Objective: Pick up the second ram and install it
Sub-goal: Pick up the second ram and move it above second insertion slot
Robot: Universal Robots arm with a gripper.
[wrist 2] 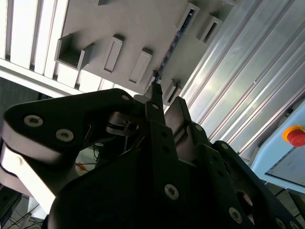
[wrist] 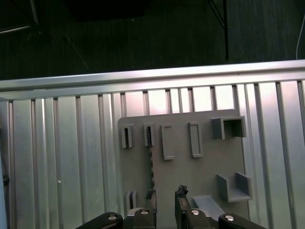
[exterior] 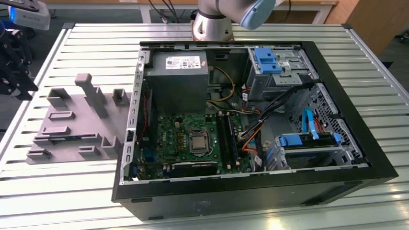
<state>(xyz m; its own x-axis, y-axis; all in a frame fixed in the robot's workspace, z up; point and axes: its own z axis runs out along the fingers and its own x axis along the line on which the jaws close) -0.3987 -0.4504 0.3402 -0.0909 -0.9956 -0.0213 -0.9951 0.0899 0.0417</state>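
The gripper (wrist: 166,196) hangs over the grey fixture plate (wrist: 209,162) with its jaws apart and nothing between them. One fingertip (wrist: 150,196) is in line with the second ram (wrist: 151,167), which stands on its long edge in a narrow slot of the plate; whether they touch cannot be told. In the second wrist view the ram (wrist 2: 172,45) shows as a thin dark line that ends just ahead of the gripper (wrist 2: 167,102). Empty slot holders (wrist: 167,141) stand just beside the stick, and raised U-shaped brackets (wrist: 233,186) sit farther off on the same plate. Around the plate the slatted metal table (wrist: 71,157) lies bare up to its edge rail, with dark floor beyond. A red button (wrist 2: 296,137) sits on a pale blue box past the table's side. In the exterior view the fixture plate (exterior: 70,120) lies at the exterior view's left, just beside the open computer case (exterior: 255,191), whose upright wall stands between the plate and the motherboard (exterior: 185,134). Inside are cables, blue drive latches (exterior: 265,60) and a power supply (exterior: 176,81) with a white label (exterior: 183,62) whose print cannot be read. The arm's base (exterior: 214,21) stands behind the case.
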